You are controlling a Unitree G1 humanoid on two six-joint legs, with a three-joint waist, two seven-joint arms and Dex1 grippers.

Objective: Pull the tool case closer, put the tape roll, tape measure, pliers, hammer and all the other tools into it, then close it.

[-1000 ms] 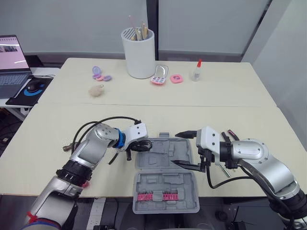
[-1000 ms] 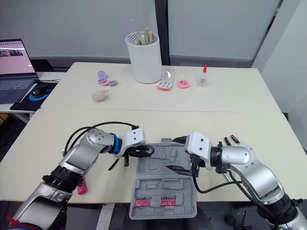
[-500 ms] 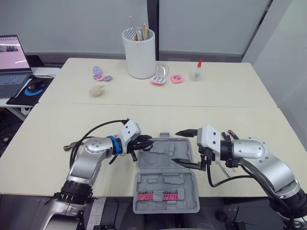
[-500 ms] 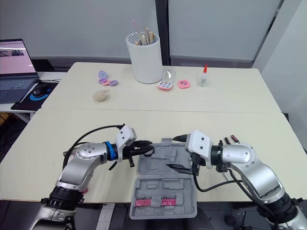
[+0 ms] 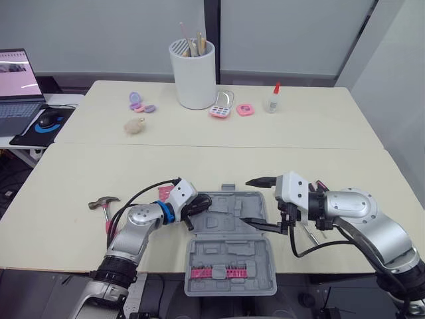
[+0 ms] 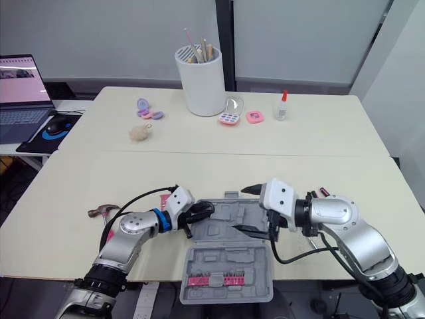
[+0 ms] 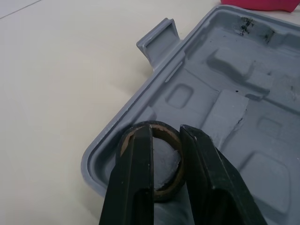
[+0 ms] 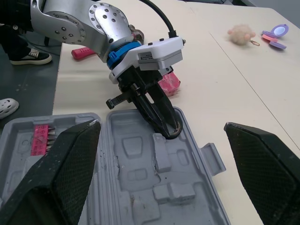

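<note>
Tool case [image 5: 229, 256], grey moulded plastic, lies wide open at the front of the cream-topped table [image 5: 66, 199], between the two arms. Its near half looks to overhang the front edge.

Right gripper [image 5: 259, 203]: black fingers spread wide, empty, hovering over the right side of the far half.

Left gripper [image 5: 199, 206]: fingers clamped on a black tape roll with a brown core, held over the far half's left corner, just inside the rim.

Small metal-headed hammer [image 5: 104, 203] lies on the table left of the left arm, well apart from the case. Red bit strip [image 5: 216, 272] sits in the near half.

Risks, my read:
- The roll is at the corner, not over any obvious round recess. Let go there, it may perch on the rim or a ridge, roll out, or sit proud and stop the lid shutting.
- With that half overhanging, a downward push or a snag from the right gripper's lower finger could tip or drag the case.

Hard to tell:
- Whether the roll touches the case floor, and whether one finger goes through its hole.
- Slim tools [image 5: 317, 187] beside the right arm are mostly hidden behind it; can't name them.
- Red block [image 8: 169, 83] just behind the left gripper is partly covered; can't name it either.
</note>
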